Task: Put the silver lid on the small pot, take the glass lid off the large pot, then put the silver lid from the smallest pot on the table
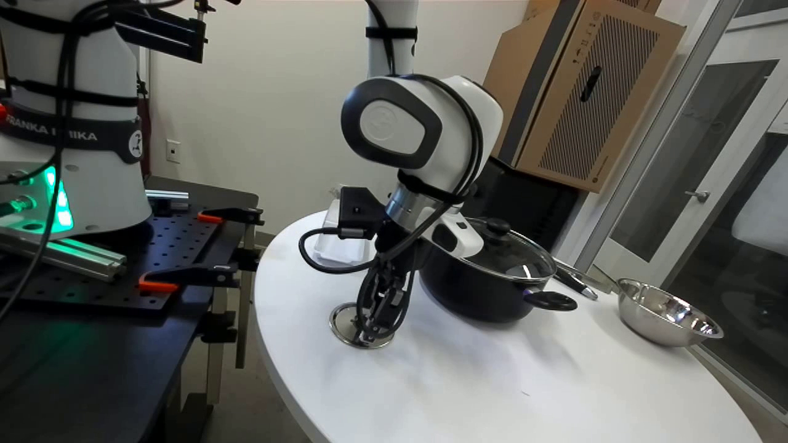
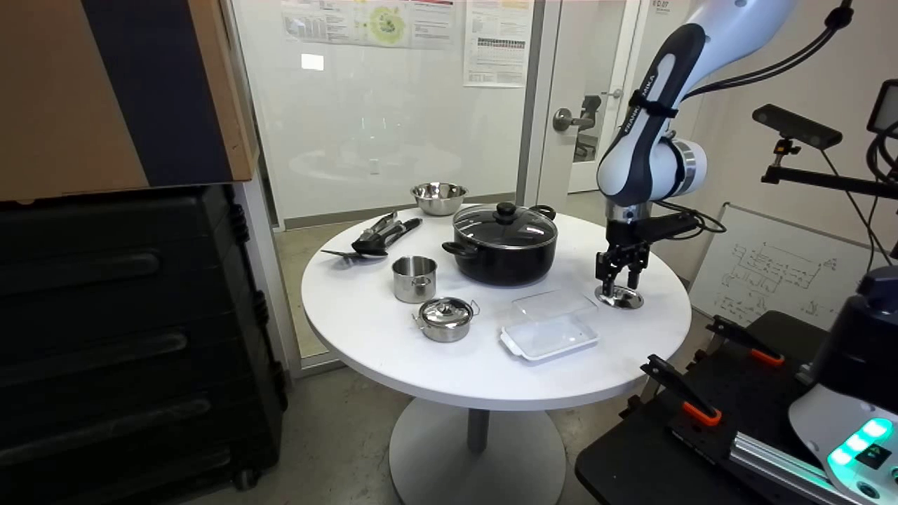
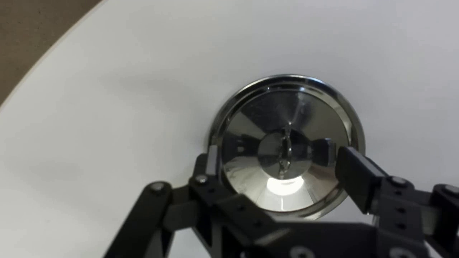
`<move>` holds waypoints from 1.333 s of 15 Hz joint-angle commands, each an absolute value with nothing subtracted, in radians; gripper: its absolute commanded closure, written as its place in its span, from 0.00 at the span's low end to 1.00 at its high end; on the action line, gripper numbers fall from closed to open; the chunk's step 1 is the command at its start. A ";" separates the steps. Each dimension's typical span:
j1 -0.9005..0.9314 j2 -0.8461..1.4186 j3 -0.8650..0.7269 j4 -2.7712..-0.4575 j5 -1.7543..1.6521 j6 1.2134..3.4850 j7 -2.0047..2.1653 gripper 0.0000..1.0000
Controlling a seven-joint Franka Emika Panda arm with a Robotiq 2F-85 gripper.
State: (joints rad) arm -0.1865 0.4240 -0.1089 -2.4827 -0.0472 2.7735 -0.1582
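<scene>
Blk tool (image 3: pixel 279 157), rd shiny-metal lid (image 3: pixel 285 143)

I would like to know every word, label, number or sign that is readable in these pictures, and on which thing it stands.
"FRANKA EMIKA", partly covered: base, in an exterior view
"FRANKA ... MIKA", strap between: arm, in an exterior view
"D.07", as best it reads: sign
Too small or blurred: posters, whiteboard, box, base's round sticker

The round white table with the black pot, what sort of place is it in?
Likely a robotics lab rather than a home kitchen: there's a white robot arm, orange-and-black clamps on a workbench, and a white board with handwriting.
</scene>
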 commanded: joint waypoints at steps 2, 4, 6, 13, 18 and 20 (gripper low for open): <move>-0.188 0.449 -0.095 -2.461 -0.026 2.789 -0.138 0.29; -0.192 0.439 -0.088 -2.468 -0.021 2.789 -0.140 0.27; -0.196 0.429 -0.081 -2.475 -0.014 2.785 -0.141 0.27; -0.221 0.391 -0.058 -2.508 0.036 2.783 -0.156 0.37; -0.240 0.351 -0.052 -2.542 0.063 2.779 -0.169 0.43; -0.244 0.337 -0.054 -2.558 0.067 2.778 -0.173 0.50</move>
